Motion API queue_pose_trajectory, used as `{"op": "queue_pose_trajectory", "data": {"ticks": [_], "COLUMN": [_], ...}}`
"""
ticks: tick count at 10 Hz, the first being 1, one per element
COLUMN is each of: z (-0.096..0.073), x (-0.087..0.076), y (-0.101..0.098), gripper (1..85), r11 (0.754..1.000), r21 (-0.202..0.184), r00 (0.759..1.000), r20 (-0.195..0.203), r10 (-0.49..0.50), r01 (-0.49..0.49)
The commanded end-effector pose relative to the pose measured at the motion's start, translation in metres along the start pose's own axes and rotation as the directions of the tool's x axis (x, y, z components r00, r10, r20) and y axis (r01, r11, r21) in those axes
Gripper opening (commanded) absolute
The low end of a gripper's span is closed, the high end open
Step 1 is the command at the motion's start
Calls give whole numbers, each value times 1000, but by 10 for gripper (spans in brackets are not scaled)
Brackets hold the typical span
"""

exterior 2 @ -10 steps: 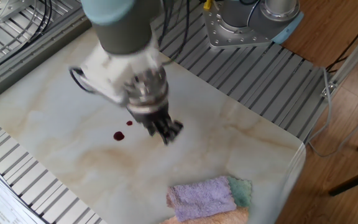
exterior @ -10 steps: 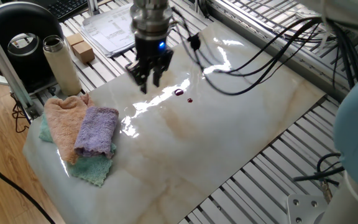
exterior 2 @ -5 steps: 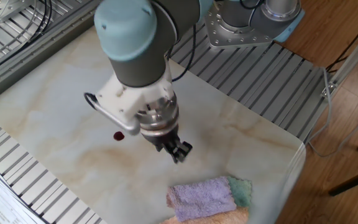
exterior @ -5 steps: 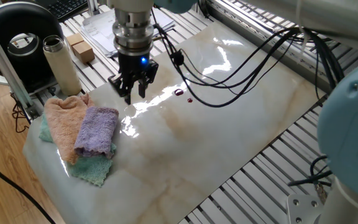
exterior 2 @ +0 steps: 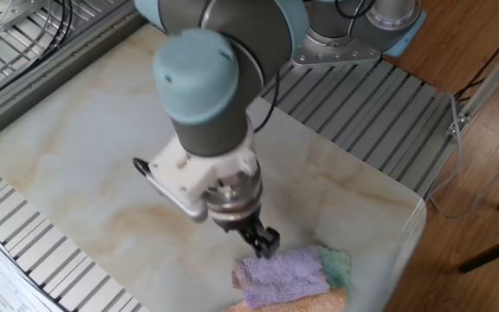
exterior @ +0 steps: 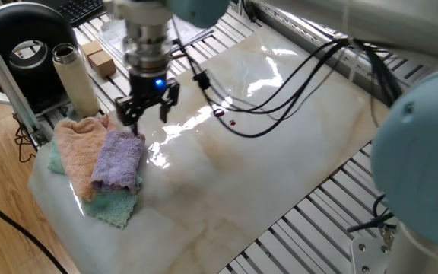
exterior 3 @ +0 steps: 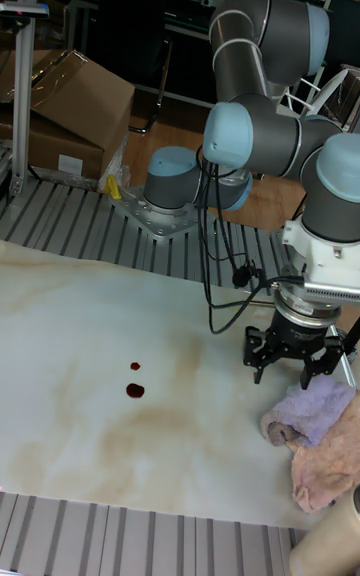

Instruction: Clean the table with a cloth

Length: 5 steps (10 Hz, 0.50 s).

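The cloth (exterior: pixel 118 158) is a small lavender towel lying on top of a peach towel (exterior: pixel 76 146) and a mint-green towel (exterior: pixel 117 208) at one end of the marble table (exterior: pixel 280 160). My gripper (exterior: pixel 147 114) hovers open just above the cloth's inner edge, with nothing between its fingers. In the other fixed view the gripper (exterior 2: pixel 264 244) stands right at the edge of the cloth (exterior 2: pixel 286 273). The tall view shows the gripper (exterior 3: pixel 295 368) spread over the cloth (exterior 3: pixel 315 408). Dark red spots (exterior 3: pixel 133 391) stain the table near its middle, also visible as spots (exterior: pixel 220 113).
A cream thermos bottle (exterior: pixel 73 78), a black round device (exterior: pixel 23 46), small cardboard boxes (exterior: pixel 97 59) and papers (exterior: pixel 131 34) sit beyond the towel end. Black cables (exterior: pixel 280 84) hang over the slab. A grey slatted frame (exterior: pixel 341 205) surrounds the table.
The gripper has travelled from beside the red spots toward the towel pile and now hangs over the lavender cloth's edge, still open. The towels have not moved.
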<state>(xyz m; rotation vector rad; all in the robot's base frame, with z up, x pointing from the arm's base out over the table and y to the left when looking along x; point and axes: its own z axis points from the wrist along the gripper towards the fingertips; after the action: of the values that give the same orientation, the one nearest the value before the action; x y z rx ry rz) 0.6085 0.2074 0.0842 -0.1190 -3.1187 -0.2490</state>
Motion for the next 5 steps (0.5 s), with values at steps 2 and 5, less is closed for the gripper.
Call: {"op": "queue_pose_trajectory", "data": {"ticks": [2,5], "z": [4,17], "x": [-3,-15], "y": [14,29], "gripper": [680,680], "r11": [995,984], "r21": [-17,-12], "r00": [995,984], "r20": [-8,-1], "r10": [97,179], "r01": [-97,-179]}}
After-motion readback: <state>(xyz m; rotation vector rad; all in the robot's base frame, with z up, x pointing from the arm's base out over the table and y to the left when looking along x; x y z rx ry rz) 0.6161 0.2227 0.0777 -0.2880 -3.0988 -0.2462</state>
